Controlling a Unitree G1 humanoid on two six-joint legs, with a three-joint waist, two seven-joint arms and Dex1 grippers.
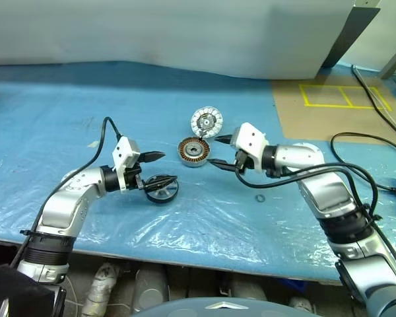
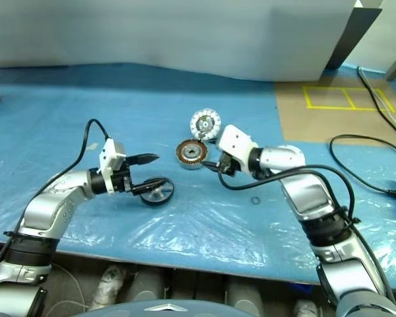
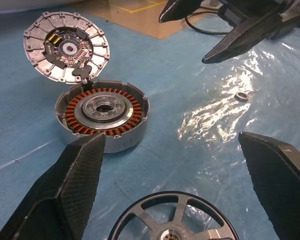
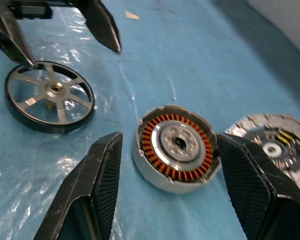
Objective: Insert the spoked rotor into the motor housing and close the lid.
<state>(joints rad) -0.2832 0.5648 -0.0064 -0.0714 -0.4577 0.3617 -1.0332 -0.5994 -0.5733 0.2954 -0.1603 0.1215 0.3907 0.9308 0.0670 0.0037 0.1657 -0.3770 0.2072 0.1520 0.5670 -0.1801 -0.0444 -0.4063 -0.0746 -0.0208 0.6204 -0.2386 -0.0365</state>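
Black-rimmed spoked rotor (image 4: 48, 97) beside copper-wound round motor housing (image 4: 176, 147)

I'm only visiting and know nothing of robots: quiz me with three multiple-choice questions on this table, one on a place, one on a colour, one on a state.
1. Where is the spoked rotor?
A. on the blue sheet by the left gripper
B. inside the motor housing
C. on the brown board

2. What colour are the housing's windings?
A. green
B. copper-brown
C. white

3. How is the lid?
A. shut flat
B. swung open
C. lying beside the rotor

Answers:
1 A, the rotor lies on the sheet at the left fingers.
2 B, the wrist views show a copper ring.
3 B, its inner face shows.
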